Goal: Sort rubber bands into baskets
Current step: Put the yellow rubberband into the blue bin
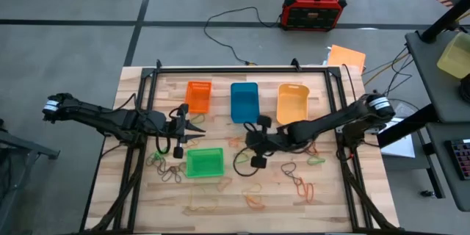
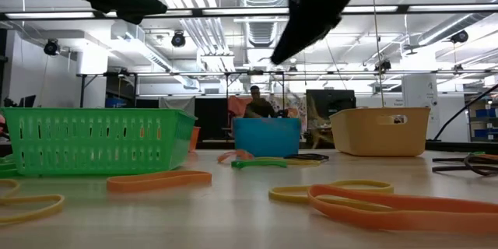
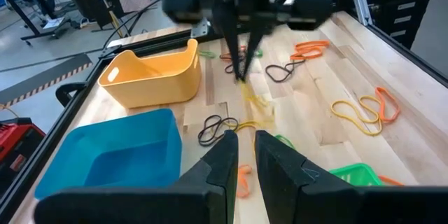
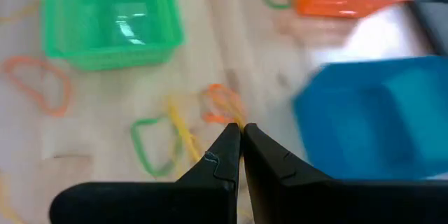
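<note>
From above, the four baskets sit on the wooden surface [image 1: 139, 205]: the orange basket [image 1: 198, 96], blue basket [image 1: 244, 102] and yellow basket [image 1: 292, 103] in a row at the back, the green basket [image 1: 204, 162] nearer the front. Rubber bands [image 1: 297, 182] lie loose around them, mostly in front. The left gripper [image 1: 197, 128] hangs between the orange and green baskets; the right gripper [image 1: 239, 141] reaches in just before the blue one, pinching a yellow band.

At surface height, an orange band [image 2: 159, 180] lies flat in front of the green basket [image 2: 97, 140], and both arms hang clear overhead. A person sits far behind the blue basket [image 2: 267, 136].

The left wrist camera shows its own gripper [image 3: 243, 145] narrowed to a slim gap with nothing in it, facing the right gripper [image 3: 243, 73], which is pinched on a yellow band [image 3: 255, 105] that trails down to the surface.

The right wrist camera shows its gripper [image 4: 241, 134] pressed together over a small cluster of yellow, orange and green bands [image 4: 183, 136], beside the blue basket [image 4: 374, 115].
</note>
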{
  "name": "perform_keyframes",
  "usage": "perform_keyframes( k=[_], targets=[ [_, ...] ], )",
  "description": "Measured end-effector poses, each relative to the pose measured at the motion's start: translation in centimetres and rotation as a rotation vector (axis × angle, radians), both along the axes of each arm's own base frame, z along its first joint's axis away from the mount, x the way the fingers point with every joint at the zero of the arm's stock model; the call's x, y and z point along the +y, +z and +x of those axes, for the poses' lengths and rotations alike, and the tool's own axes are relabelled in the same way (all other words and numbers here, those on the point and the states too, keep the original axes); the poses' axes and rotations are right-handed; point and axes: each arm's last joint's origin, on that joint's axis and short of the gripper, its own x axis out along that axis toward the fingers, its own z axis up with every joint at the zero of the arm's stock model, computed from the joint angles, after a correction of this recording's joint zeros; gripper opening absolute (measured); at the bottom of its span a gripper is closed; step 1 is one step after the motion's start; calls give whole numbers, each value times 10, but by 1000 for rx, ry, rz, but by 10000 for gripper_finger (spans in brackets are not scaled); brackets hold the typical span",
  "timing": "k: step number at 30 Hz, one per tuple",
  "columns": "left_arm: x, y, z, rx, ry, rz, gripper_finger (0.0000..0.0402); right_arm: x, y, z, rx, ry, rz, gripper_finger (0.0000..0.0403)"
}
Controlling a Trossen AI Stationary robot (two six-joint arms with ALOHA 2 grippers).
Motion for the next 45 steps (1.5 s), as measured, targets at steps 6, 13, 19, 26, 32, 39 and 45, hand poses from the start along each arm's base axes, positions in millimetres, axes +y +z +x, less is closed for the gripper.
perform_keyframes(
  k=[6,13,19,26,32,39,45],
  targets=[
    [0,0,0,1,0,0,36,6,19,-9,-133,36,4,9],
    [0,0,0,-2,0,-1,36,2,46,-13,-276,56,-132,9],
    [0,0,0,-3,0,-1,36,-16,78,-13,-370,60,-256,9],
    [0,1,0,-11,1,-6,36,-23,111,-11,-435,54,-304,9],
    [0,1,1,-9,1,-5,36,-18,126,-12,-440,125,-185,9],
    [0,0,1,-9,2,-8,36,-17,146,-25,-547,164,-11,9],
    [0,0,2,-8,8,-27,36,-22,126,-24,-417,129,92,9]
  ],
)
